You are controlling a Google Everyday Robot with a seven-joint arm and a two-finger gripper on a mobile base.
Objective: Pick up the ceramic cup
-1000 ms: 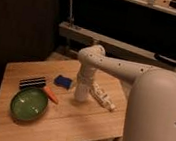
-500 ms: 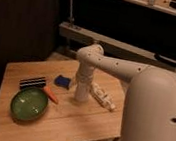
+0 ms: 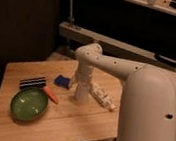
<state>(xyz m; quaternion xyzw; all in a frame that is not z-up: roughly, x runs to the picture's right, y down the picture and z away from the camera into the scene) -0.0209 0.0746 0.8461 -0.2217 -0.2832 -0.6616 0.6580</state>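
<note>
My tool (image 3: 81,88) is a little way above the table (image 3: 71,129), at the end of my white arm, about in the middle of the top. I cannot tell if my tool is open or closed. There is a small white shape right at the end of my arm, but it is white on white, so I cannot tell if it is my tool or the ceramic cup. That is my first worry: if I do not have the cup held well, I think I could lift up with nothing. The cup may be smooth, so I think it could slide out or tip over and roll. A long white package (image 3: 103,97) lies just beside my tool, on the side near my big body. It is white too, so I could bump it or grab it by mistake. A small blue thing (image 3: 62,81) sits just beside my tool on the other side, and I could push it if I move sideways. A small orange thing (image 3: 52,95) is near, next to the green bowl (image 3: 28,104), and a dark striped thing (image 3: 32,82) lies behind the bowl. Those are farther off, so I think they are safe if I go straight up and slow.
</note>
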